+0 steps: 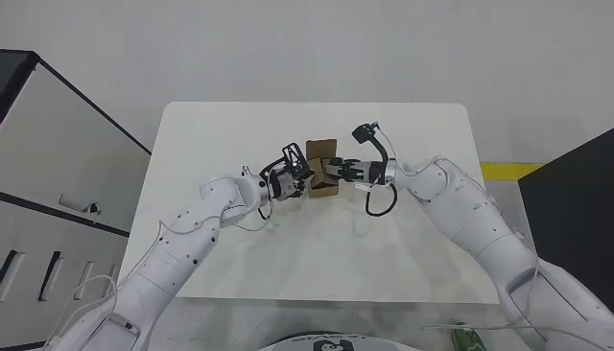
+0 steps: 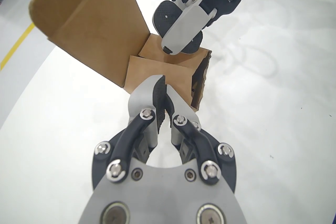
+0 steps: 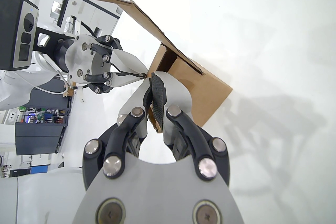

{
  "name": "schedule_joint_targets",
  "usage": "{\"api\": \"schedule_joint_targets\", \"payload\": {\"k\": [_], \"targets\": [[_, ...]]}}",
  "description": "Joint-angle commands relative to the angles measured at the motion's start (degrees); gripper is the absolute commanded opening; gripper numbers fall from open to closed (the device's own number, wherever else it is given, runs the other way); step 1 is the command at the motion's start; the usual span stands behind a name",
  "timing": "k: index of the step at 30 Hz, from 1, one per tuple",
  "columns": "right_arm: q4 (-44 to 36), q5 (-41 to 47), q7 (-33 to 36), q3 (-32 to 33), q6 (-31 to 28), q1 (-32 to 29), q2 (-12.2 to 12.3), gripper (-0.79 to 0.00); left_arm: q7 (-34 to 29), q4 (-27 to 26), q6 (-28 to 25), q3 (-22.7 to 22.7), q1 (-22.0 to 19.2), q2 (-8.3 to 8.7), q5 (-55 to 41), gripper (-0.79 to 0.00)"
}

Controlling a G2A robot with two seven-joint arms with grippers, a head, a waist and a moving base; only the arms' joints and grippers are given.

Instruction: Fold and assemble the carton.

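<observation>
Right gripper clamped on a small brown carton (image 1: 323, 164) mid-table, left gripper shut empty against it
Each gripper's fingers are drawn narrow, the left's empty with their tips against a side panel, the right on a flap at the opposite side (a brown sliver shows between its pads), and the two sets of tips nearly meet. The carton is plain corrugated board, only partly formed. Its large lid flap stands open, tilted up toward the table's far edge, with a creased strip along its free end, and one end gapes with a rough fluted edge. It sits about the middle of the white table (image 1: 403, 255), well apart from every edge, with broad tabletop on all sides
</observation>
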Motion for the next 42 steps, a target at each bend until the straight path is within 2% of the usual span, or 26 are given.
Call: {"api": "schedule_joint_targets", "payload": {"k": [1,7,19,28,42], "targets": [[-0.12,-0.10,-0.13,0.27,-0.24,-0.11,0.02,-0.785,-0.09,0.15,0.02,0.08,-0.14,-0.06,0.05,-0.785],[-0.82,-1.12,-0.23,1.05,-0.09,-0.50,0.12,-0.785,0.22,-0.04,0.52,-0.56,-0.26,-0.04,0.16,-0.785],[-2.39,-2.21,-0.79,3.19,0.21,-1.64,0.50,-0.785,1.15,-4.36,-0.37,-1.83,1.05,0.30,0.32,-0.785],[-4.66,-3.82,-1.96,6.05,1.63,-4.23,1.50,-0.785,1.34,-3.36,-0.56,-0.32,0.03,-0.19,1.32,-0.785],[-6.33,-6.24,-2.47,6.55,4.00,-5.37,1.35,-0.785,1.10,-0.04,-0.20,1.89,-1.57,-1.09,2.25,-0.785]]}}
